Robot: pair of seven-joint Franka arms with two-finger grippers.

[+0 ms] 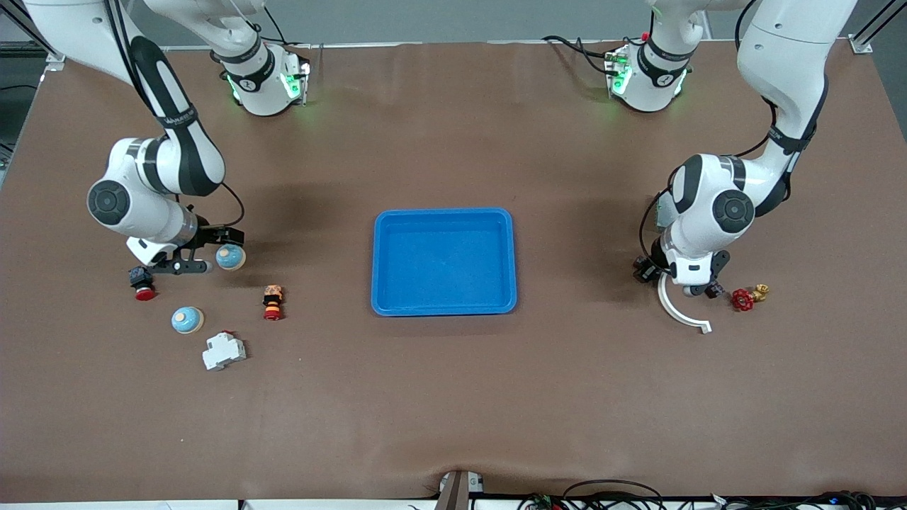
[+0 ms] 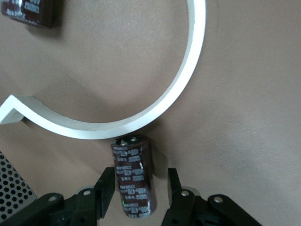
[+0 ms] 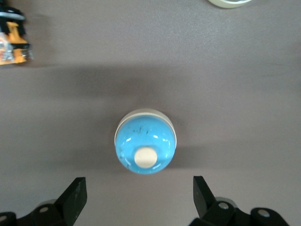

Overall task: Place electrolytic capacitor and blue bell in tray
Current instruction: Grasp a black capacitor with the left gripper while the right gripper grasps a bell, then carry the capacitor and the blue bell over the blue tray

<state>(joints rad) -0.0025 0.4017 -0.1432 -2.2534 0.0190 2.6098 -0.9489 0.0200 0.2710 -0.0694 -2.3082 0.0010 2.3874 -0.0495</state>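
The blue tray point(image 1: 444, 212) lies mid-table. A dark electrolytic capacitor point(image 2: 134, 181) lies on the table between the fingers of my left gripper point(image 2: 140, 173), which is open and low over it; a gap shows beside at least one finger. In the front view this gripper point(image 1: 691, 289) is at the left arm's end of the table. A blue bell point(image 3: 146, 141) point(image 1: 230, 256) sits just ahead of my right gripper point(image 3: 138, 181) point(image 1: 210, 253), which is wide open and empty. A second blue bell point(image 1: 188, 320) sits nearer the front camera.
A white curved piece point(image 1: 680, 312) point(image 2: 155, 108) lies right beside the capacitor. A second capacitor point(image 2: 33, 12) and a red valve point(image 1: 742, 299) lie near it. A red button point(image 1: 144, 289), an orange-and-red button point(image 1: 273, 302) point(image 3: 11, 40) and a white breaker point(image 1: 224, 351) lie round the bells.
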